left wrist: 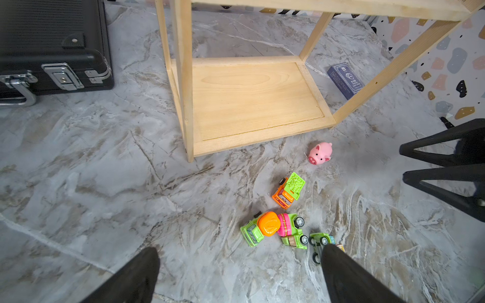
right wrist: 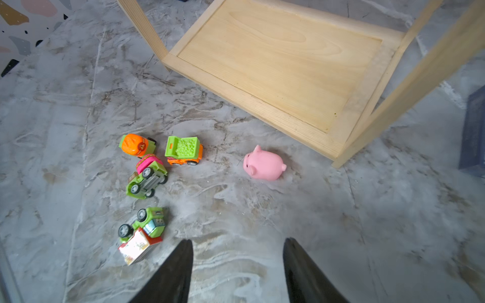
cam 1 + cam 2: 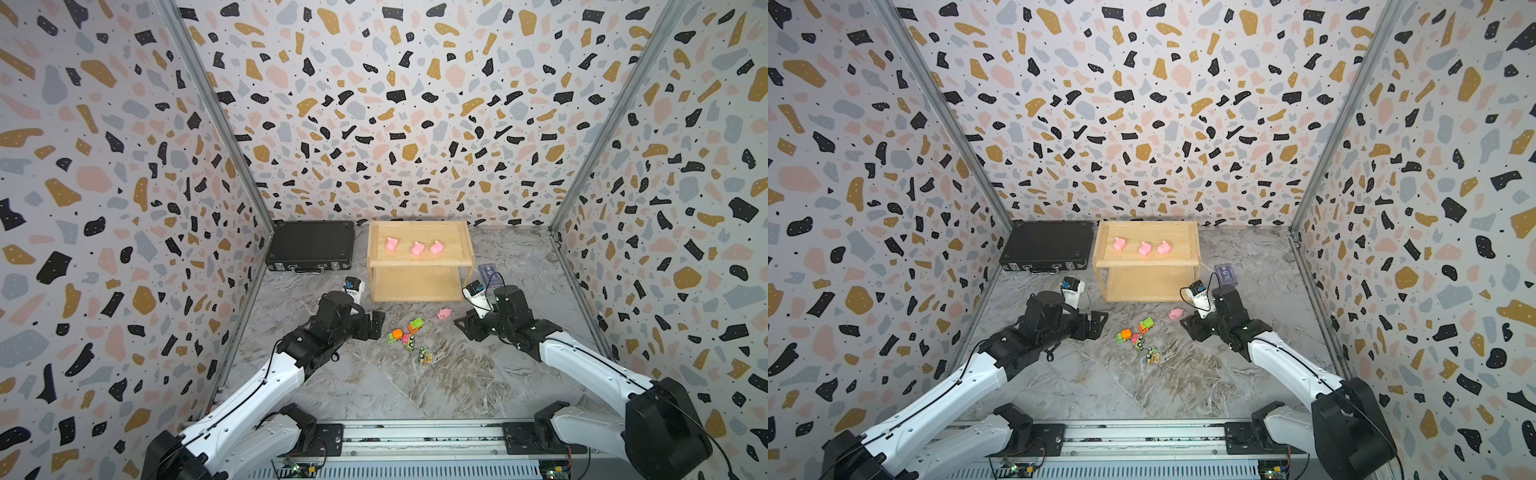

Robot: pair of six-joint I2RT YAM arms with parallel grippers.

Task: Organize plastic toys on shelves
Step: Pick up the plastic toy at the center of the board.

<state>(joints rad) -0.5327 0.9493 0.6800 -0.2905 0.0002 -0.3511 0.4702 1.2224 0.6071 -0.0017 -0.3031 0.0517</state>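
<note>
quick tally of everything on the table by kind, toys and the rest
pink pigs: 4
toy vehicles: 4
wooden rack: 1
black case: 1
blue box: 1
total: 11

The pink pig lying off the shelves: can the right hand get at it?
Probably yes. The pink pig lies alone just ahead of the open, empty right hand; nothing sits between them, and the shelves stand beyond it.
</note>
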